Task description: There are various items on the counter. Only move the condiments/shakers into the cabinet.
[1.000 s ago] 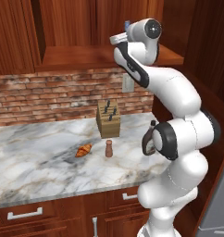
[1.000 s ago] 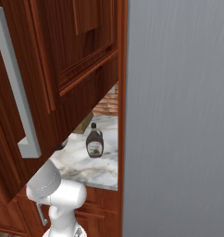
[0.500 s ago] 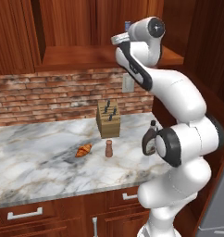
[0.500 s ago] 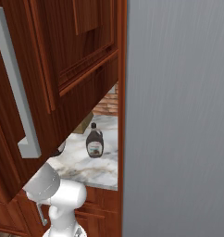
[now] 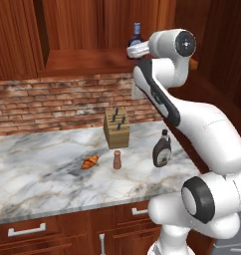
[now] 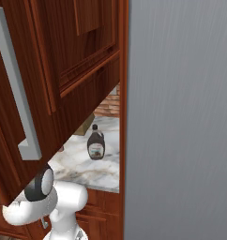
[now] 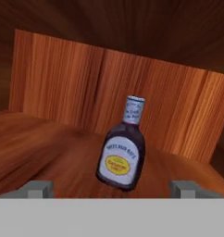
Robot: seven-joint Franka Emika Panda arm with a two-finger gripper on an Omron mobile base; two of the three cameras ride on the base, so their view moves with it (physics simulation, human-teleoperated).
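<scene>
In the left base view the blue bottle [image 5: 137, 35] stands top centre on the cabinet [image 5: 82, 62] shelf, shaker [image 5: 117, 159] and brown bottle [image 5: 162, 148] seemingly next; hand view shows the gripper [image 7: 112, 189] wide open, empty.

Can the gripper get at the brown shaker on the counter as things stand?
Probably yes: the shaker stands apart from the croissant and knife block, clear from above, and the gripper is open up at the cabinet shelf.
</scene>
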